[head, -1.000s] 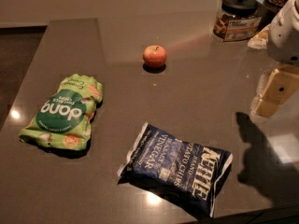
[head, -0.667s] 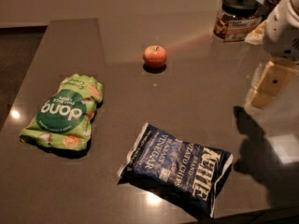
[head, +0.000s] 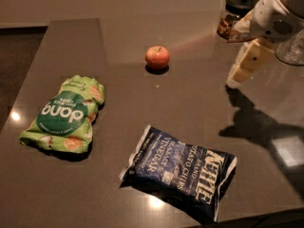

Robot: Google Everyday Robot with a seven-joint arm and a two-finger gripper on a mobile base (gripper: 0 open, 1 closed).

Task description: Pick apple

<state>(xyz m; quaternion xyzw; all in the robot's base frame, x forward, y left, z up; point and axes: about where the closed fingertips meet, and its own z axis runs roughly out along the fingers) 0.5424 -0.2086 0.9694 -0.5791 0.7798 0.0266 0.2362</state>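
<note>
The apple (head: 157, 57) is small, round and red-orange with a short dark stem. It sits on the dark tabletop (head: 190, 108) at the centre back. My gripper (head: 241, 72) hangs above the table at the upper right, to the right of the apple and well apart from it. Its cream tip points down and to the left, and its shadow falls on the table below it. It holds nothing that I can see.
A green snack bag (head: 64, 115) lies at the left. A dark blue chips bag (head: 183, 170) lies front centre. A black-lidded jar (head: 235, 15) stands at the back right, behind the arm. A clear glass object (head: 292, 49) is at the right edge.
The gripper has moved left and up in the picture, nearer the apple's side of the table. The apple and both bags have not moved.
</note>
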